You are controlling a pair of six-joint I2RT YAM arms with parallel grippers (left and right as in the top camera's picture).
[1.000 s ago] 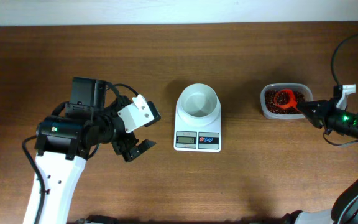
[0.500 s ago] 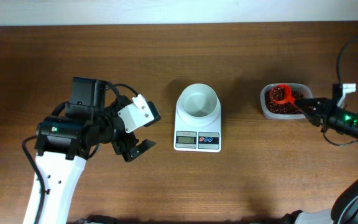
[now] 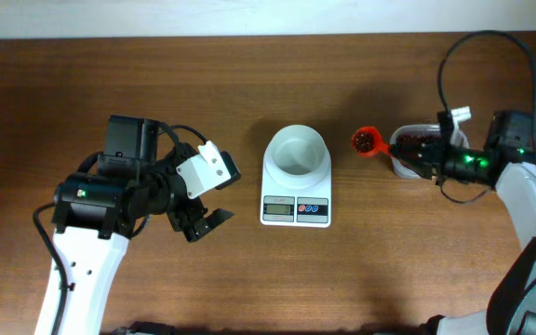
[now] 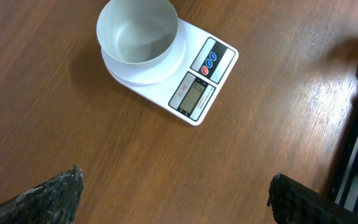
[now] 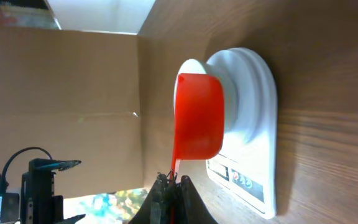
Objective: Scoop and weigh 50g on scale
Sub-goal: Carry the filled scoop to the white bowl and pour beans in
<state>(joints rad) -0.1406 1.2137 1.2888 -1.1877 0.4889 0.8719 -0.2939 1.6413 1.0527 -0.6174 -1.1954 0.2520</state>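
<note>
Right gripper (image 3: 406,153) is clamped tight on the orange scoop (image 3: 360,145) of beans (image 3: 366,140), between the scale (image 3: 296,191) at table (image 3: 389,270) centre and the tub (image 3: 396,166). Left gripper (image 3: 220,195) is fully spread, holding nothing.
Left wrist: scale (image 4: 185,81) ahead.
Right wrist: scoop (image 5: 197,118) beside the scale (image 5: 253,118).

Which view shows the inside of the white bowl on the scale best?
The left wrist view: the bowl sits close, its empty inside open to see. The overhead view shows it, but smaller. The right wrist view shows only its side, partly behind the scoop.
</note>
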